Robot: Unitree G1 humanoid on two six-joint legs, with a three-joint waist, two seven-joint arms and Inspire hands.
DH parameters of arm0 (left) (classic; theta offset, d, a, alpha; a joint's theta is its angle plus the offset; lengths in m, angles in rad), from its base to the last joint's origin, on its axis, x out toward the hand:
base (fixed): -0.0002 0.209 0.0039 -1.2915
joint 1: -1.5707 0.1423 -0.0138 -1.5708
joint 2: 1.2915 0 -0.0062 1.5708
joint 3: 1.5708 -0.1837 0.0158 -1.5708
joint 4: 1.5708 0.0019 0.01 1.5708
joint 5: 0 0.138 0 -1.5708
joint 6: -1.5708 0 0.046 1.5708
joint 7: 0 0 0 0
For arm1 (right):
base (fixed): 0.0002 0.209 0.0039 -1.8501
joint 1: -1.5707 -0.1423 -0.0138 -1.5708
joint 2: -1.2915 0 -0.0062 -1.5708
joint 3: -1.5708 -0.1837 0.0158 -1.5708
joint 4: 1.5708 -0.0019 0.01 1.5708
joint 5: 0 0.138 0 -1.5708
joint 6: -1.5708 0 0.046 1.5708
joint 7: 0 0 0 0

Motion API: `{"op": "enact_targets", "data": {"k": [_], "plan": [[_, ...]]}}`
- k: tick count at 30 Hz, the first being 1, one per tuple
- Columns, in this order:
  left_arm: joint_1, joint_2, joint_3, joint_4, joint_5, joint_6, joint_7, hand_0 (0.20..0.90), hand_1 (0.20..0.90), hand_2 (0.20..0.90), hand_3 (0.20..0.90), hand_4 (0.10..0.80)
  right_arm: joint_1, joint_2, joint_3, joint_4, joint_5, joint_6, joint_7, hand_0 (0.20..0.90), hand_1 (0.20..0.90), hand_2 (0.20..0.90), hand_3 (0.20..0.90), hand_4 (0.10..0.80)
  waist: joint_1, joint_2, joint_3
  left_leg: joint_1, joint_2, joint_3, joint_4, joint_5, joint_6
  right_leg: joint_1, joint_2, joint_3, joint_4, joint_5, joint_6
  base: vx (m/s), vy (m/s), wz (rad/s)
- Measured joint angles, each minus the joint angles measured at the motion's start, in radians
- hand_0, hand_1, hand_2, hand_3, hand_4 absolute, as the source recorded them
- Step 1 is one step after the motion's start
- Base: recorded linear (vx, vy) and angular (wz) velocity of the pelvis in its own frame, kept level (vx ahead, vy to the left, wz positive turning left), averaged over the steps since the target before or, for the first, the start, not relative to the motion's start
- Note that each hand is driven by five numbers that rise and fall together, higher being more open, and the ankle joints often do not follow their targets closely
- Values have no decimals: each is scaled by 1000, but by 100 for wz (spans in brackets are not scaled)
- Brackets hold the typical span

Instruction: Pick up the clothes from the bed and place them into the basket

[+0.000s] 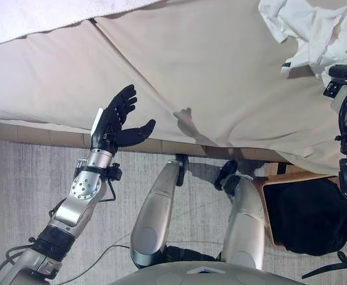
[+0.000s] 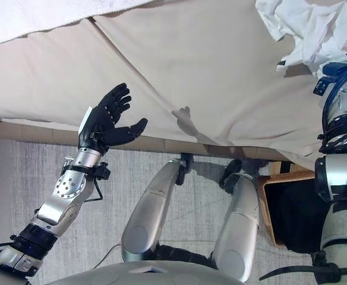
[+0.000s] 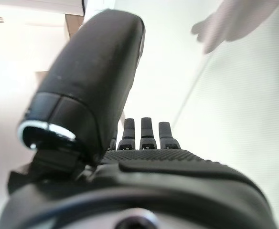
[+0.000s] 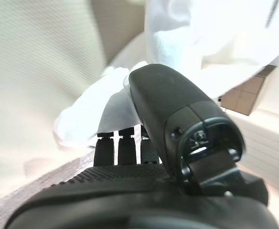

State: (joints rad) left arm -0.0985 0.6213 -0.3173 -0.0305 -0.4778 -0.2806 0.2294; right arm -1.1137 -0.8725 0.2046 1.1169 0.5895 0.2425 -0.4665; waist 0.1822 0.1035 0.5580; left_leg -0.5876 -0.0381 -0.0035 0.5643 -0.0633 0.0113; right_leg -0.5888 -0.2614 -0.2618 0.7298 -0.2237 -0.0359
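Note:
A crumpled white garment [image 1: 307, 29] lies on the beige bed sheet [image 1: 191, 71] at the far right. My right arm reaches up to its lower edge. In the right wrist view my right hand [image 4: 144, 186] has straight fingers [image 4: 127, 143] touching the white garment [image 4: 216, 47], and its thumb pinches the cloth against them. My left hand [image 1: 111, 122] is raised over the bed's near edge at the left, open and empty, with fingers spread. A wicker basket [image 1: 268, 184] stands on the floor at the lower right.
Dark cloth [image 1: 310, 217] lies inside the basket. A white blanket [image 1: 31, 18] covers the bed's far left corner. The bed's wooden frame [image 1: 37, 135] runs along the near edge above a grey rug [image 1: 19, 190].

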Motion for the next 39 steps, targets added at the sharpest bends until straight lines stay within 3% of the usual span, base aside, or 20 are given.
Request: {"op": "enact_targets", "data": {"k": [6, 14, 17, 18, 19, 20, 21, 22, 24, 26, 27, 29, 30, 32, 34, 35, 37, 39], "plan": [[2, -14, 1, 28, -1, 121, 20, 900, 900, 900, 900, 800, 50, -16, -5, -49, -2, -7, 45, 300, 300, 300, 200, 100, -12, -4, 2, 185, 13, 3, -120, 20, -2, 178, 26, -14, -110, 11, -1, 46, 52, -6], [2, -44, 26, 55, -4, 202, 28, 900, 900, 900, 900, 800, 200, -36, -137, -362, -6, -32, 70, 300, 300, 300, 200, 100, -46, -31, -22, 465, 25, 2, -384, 99, -26, 411, 77, -12, -326, 74, 35, 80, 79, -12], [0, -67, 50, 66, -4, 214, 33, 900, 900, 900, 900, 800, 216, -28, -145, -388, -23, -34, 89, 300, 300, 300, 200, 100, -51, -65, -58, 502, 20, -1, -391, 100, -27, 432, 83, 26, -357, 82, 44, -73, 300, -38], [-9, -68, 55, 81, -3, 215, 46, 900, 900, 900, 900, 800, 211, -6, -156, -381, -34, -40, 92, 300, 300, 300, 200, 100, -47, -90, -61, 504, 5, -25, -350, 112, -46, 447, 83, 72, -380, 97, 50, -154, 392, -84], [-8, -74, 57, 106, -3, 220, 61, 900, 900, 900, 900, 800, 213, 28, -156, -384, -35, -40, 106, 300, 300, 300, 200, 100, -30, -111, -70, 502, -6, -59, -292, 112, -46, 470, 82, 112, -402, 117, 41, -181, 398, -129], [3, -88, 57, 125, -2, 234, 75, 900, 900, 900, 900, 800, 252, 65, -156, -422, -42, -42, 118, 300, 300, 300, 200, 100, -29, -125, -135, 460, -20, -124, -229, 47, -31, 470, 86, 148, -445, 139, 44, -202, 436, -122], [5, -98, 59, 130, -1, 241, 84, 900, 900, 900, 900, 800, 304, 82, -156, -479, -50, -45, 111, 300, 300, 300, 200, 100, -37, -115, -190, 453, -19, -145, -248, 23, -27, 462, 105, 163, -467, 142, 49, -176, 349, -89], [-7, -102, 66, 132, 1, 241, 88, 900, 900, 900, 900, 800, 335, 97, -153, -526, -55, -46, 108, 300, 300, 300, 200, 100, -60, -103, -217, 500, 1, -140, -306, 9, -28, 462, 122, 176, -465, 147, 55, -139, 266, -36], [-69, -106, 75, 156, 1, 252, 79, 900, 900, 900, 900, 800, 371, 109, -153, -560, -62, -46, 90, 300, 300, 300, 200, 100, -108, -109, -218, 532, -3, -138, -340, 7, -43, 477, 110, 189, -467, 160, 75, -148, 239, -14], [-101, -106, 82, 171, 1, 258, 56, 900, 900, 900, 900, 800, 382, 112, -156, -565, -63, -46, 69, 300, 300, 300, 200, 100, -123, -111, -224, 562, -34, -118, -366, 7, -43, 494, 88, 212, -499, 172, 92, -294, 297, -32], [-101, -106, 93, 173, 6, 255, 46, 900, 900, 900, 900, 800, 382, 123, -161, -566, -64, -52, 65, 300, 300, 300, 200, 100, -133, -108, -230, 563, -53, -96, -368, 3, -35, 492, 79, 218, -529, 207, 115, -342, 267, -43], [-99, -101, 106, 192, 6, 255, 42, 900, 900, 900, 900, 800, 394, 146, -160, -567, -60, -53, 61, 300, 300, 300, 200, 100, -130, -105, -231, 567, -50, -60, -381, 10, -23, 492, 77, 198, -571, 261, 98, -377, 222, -60], [-93, -101, 122, 207, 5, 256, 44, 900, 900, 900, 900, 800, 402, 162, -158, -567, -57, -52, 61, 300, 300, 300, 200, 100, -124, -105, -232, 565, -48, -25, -385, 13, -16, 495, 87, 190, -621, 336, 80, -486, 222, -79], [-77, -96, 141, 209, 5, 257, 48, 900, 900, 900, 900, 800, 404, 184, -158, -570, -52, -52, 59, 300, 300, 300, 200, 100, -111, -104, -232, 563, -20, 12, -401, 21, -1, 492, 102, 160, -665, 397, 67, -382, 116, -67], [-67, -104, 164, 208, 5, 258, 48, 900, 900, 900, 900, 800, 416, 190, -158, -571, -45, -52, 59, 300, 300, 300, 200, 100, -90, -101, -232, 566, 5, 62, -419, 14, 24, 478, 99, 85, -630, 354, 52, -291, -6, -50], [-51, -114, 182, 208, 5, 257, 51, 900, 900, 900, 900, 800, 421, 191, -157, -571, -38, -52, 61, 300, 300, 300, 200, 100, -69, -95, -236, 568, 27, 89, -427, 19, 33, 465, 96, 28, -494, 262, 49, -210, -62, -44], [-23, -117, 198, 208, 5, 257, 63, 900, 900, 900, 900, 800, 421, 190, -157, -586, -38, -58, 73, 300, 300, 300, 200, 100, -35, -85, -242, 570, 56, 126, -436, 22, 37, 496, 72, -33, -406, 197, 69, -316, -167, -69], [-3, -116, 204, 209, 4, 257, 91, 900, 900, 900, 900, 800, 419, 192, -157, -610, -39, -79, 88, 300, 300, 300, 200, 100, -6, -88, -243, 576, 64, 160, -448, 33, 24, 575, 42, -71, -494, 199, 82, -259, -182, -70]]}}
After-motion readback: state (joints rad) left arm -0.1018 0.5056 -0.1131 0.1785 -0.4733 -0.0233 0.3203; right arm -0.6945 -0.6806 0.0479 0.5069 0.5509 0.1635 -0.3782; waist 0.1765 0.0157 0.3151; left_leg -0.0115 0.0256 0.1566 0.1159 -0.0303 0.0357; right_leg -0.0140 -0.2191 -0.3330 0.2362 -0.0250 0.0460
